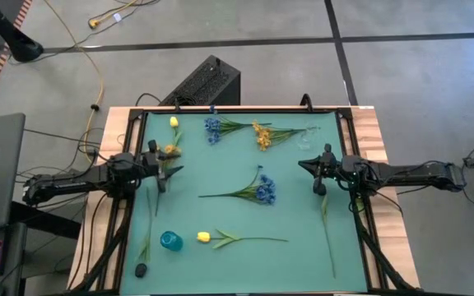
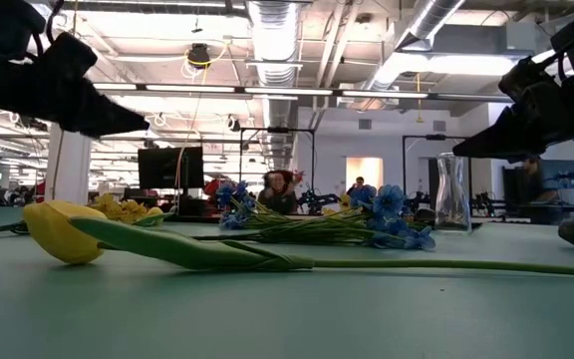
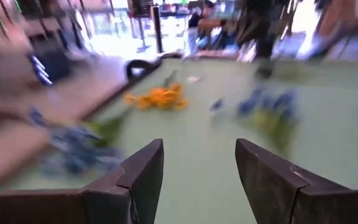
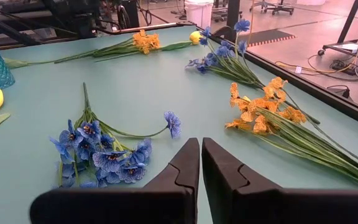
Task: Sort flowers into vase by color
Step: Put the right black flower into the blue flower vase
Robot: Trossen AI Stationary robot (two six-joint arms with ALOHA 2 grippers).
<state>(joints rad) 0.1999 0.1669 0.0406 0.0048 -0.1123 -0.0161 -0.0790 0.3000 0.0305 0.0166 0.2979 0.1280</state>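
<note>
Both arms hang over the teal table (image 1: 303, 214), neither holding anything. Left gripper (image 1: 168, 173) stands at the left side with its fingers partly open and nothing between them; the left wrist view is smeared, so that arm looks to be swinging. Right gripper (image 1: 313, 171) sits at the right side, jaws pressed together, empty.

Flowers all lie flat and loose. A blue bunch (image 1: 263, 190) is mid-table, heads toward the right arm, stems trailing left. Another blue spray (image 1: 213, 128) and an orange spray (image 1: 262, 136) lie along the far edge, side by side. A yellow cluster (image 1: 170, 150) lies just beside the left gripper, a yellow bud (image 1: 174, 122) beyond it. A yellow tulip (image 1: 204, 237) rests near the front, next to a blue vase (image 1: 170, 241). A clear glass vase (image 2: 450, 192) stands at the far right corner.

My read: sorting is not yet begun, and the step in hand is the first pick. The left arm, already open, seems best placed for the yellow cluster. Better to close across the stem below the head, where it is firm, than on the petals. The stems are thin and lie flush on the mat, so the fingertips would need to come right down to the surface. The glass vase looks narrow-necked, so the stem should go in end first and upright.
</note>
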